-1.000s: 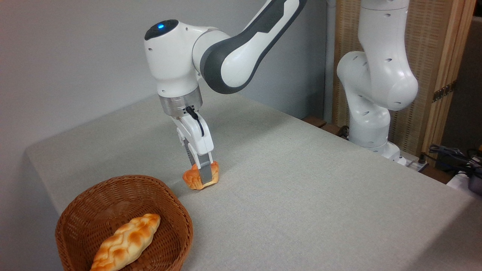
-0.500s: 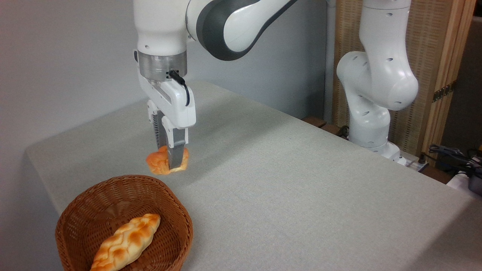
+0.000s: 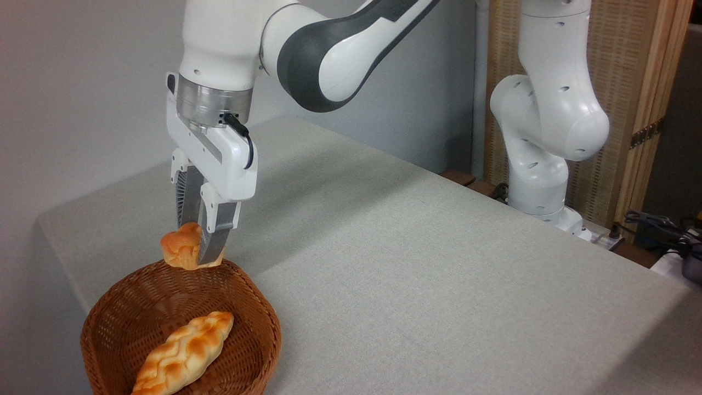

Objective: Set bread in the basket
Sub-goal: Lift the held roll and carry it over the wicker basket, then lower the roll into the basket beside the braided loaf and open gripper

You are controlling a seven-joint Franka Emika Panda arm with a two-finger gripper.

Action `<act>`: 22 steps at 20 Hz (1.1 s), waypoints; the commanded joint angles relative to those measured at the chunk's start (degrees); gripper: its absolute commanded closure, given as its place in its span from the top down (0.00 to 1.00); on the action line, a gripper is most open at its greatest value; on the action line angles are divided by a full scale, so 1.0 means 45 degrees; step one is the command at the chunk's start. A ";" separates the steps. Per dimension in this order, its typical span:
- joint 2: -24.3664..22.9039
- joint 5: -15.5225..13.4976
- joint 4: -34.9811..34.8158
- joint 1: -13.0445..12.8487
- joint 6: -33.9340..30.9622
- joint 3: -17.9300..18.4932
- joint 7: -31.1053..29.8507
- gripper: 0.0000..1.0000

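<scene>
Bread (image 3: 181, 248) is being let go between the opening fingers of the gripper (image 3: 198, 253), just above the far rim of the basket (image 3: 109, 307) near the table's (image 3: 439, 274) left front corner. This looks like the release step; next, let the bread drop into the basket, then move away.

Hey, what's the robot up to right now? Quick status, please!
Gripper opening to let go of the small bun, in the air at the basket's far rim. Not dropped in yet. Braided loaf lies in the basket; nothing in the way.
</scene>
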 commanded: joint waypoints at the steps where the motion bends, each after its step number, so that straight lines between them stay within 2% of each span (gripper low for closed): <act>1: 0.0056 -0.0239 0.0227 -0.0079 0.0063 0.0140 -0.0105 1.00; 11: 0.0017 -0.0239 0.0227 -0.0079 -0.0035 0.0140 -0.0359 1.00; 16: -0.0490 -0.0044 0.0227 -0.0079 -0.2060 0.0353 -0.0711 1.00; 19: -0.0687 0.0813 0.0247 -0.0098 -0.3645 0.0531 -0.0711 1.00; 22: -0.0706 0.1341 0.0227 -0.0098 -0.4057 0.0550 -0.1002 1.00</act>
